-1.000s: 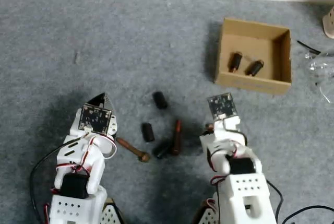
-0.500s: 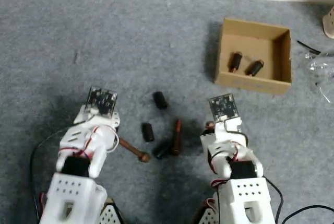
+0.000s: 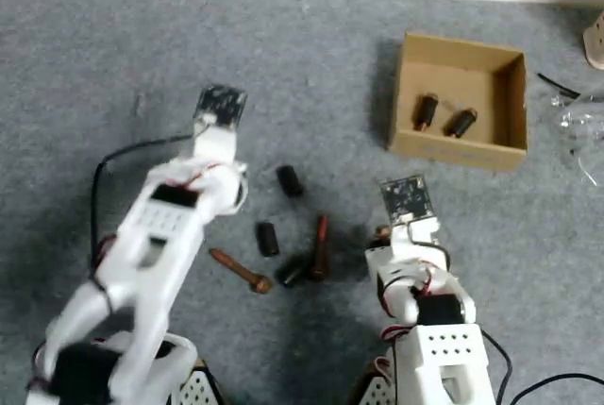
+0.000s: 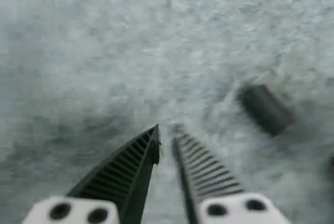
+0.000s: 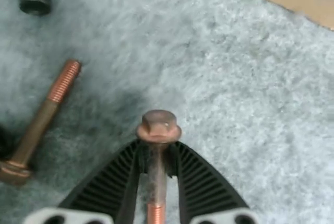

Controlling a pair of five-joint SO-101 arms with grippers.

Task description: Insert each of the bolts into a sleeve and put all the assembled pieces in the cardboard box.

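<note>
Left end effector [image 4: 166,143], narrowly parted and empty, has swung toward 12 o'clock near a sleeve [image 4: 264,109]; right end effector [image 5: 158,148] (unmoved) grips 1 bolt [image 5: 158,126], so insertion looks next.

The grey, speckled felt table cover [image 3: 113,65] carries matt black cylindrical sleeves [image 3: 289,180] and copper-coloured metal bolts [image 3: 240,270], whose threads [image 5: 65,80] are a brighter orange. At the far right is the plain brown cardboard box [image 3: 453,150]. The white plastic arms [image 3: 165,235] have black ribbed fingers [image 5: 117,182] and red and black wires [image 3: 415,278].
</note>
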